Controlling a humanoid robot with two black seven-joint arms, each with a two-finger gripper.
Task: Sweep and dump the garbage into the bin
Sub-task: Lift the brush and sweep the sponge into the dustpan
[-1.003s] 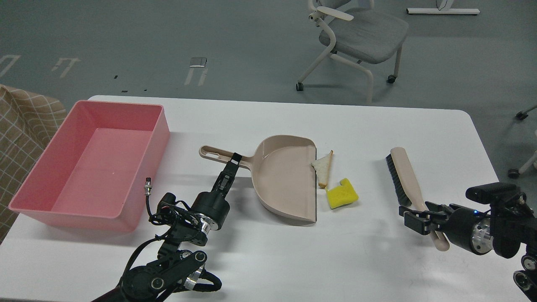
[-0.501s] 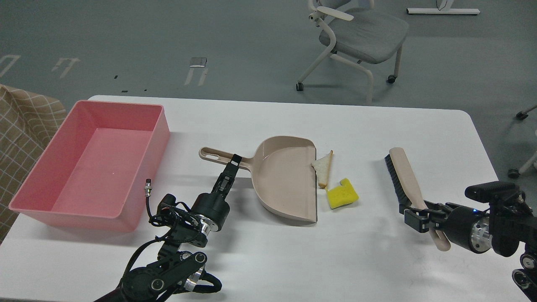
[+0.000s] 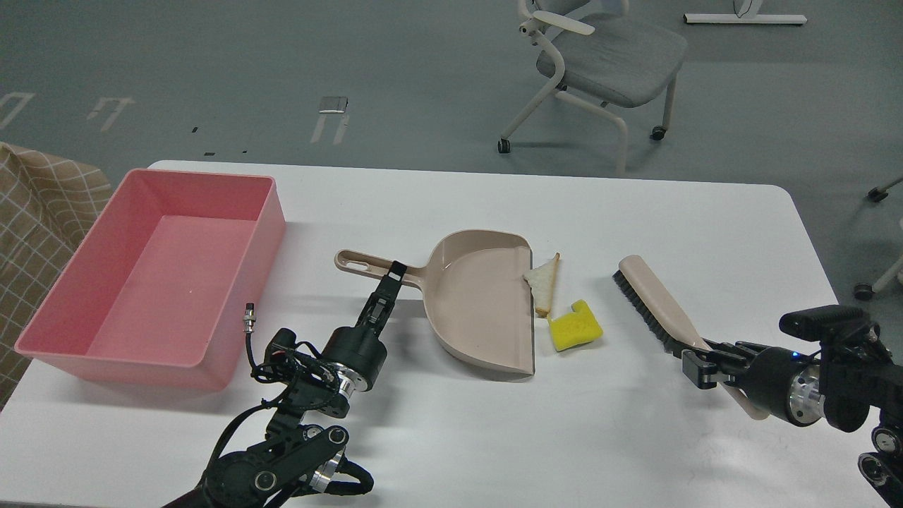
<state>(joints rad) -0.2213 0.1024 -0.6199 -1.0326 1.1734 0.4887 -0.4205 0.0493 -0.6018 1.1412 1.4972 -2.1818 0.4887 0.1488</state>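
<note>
The bread slice (image 3: 542, 285) lies at the open edge of the beige dustpan (image 3: 480, 300). The yellow sponge block (image 3: 576, 326) lies just right of the pan's mouth. The pink bin (image 3: 152, 271) stands at the left of the table. My left gripper (image 3: 394, 274) is shut on the dustpan's handle (image 3: 363, 261). My right gripper (image 3: 702, 360) is shut on the handle of the beige brush (image 3: 656, 310), whose black bristles face left, to the right of the sponge and apart from it.
The white table (image 3: 451, 437) ends close at the right, past my right arm. A grey chair (image 3: 607, 60) stands on the floor behind the table. A checked cloth (image 3: 35, 219) hangs at the far left.
My right gripper has swung the brush head left and down towards the sponge; the brush now lies slanted. The left gripper, dustpan, bread and sponge have not moved.
</note>
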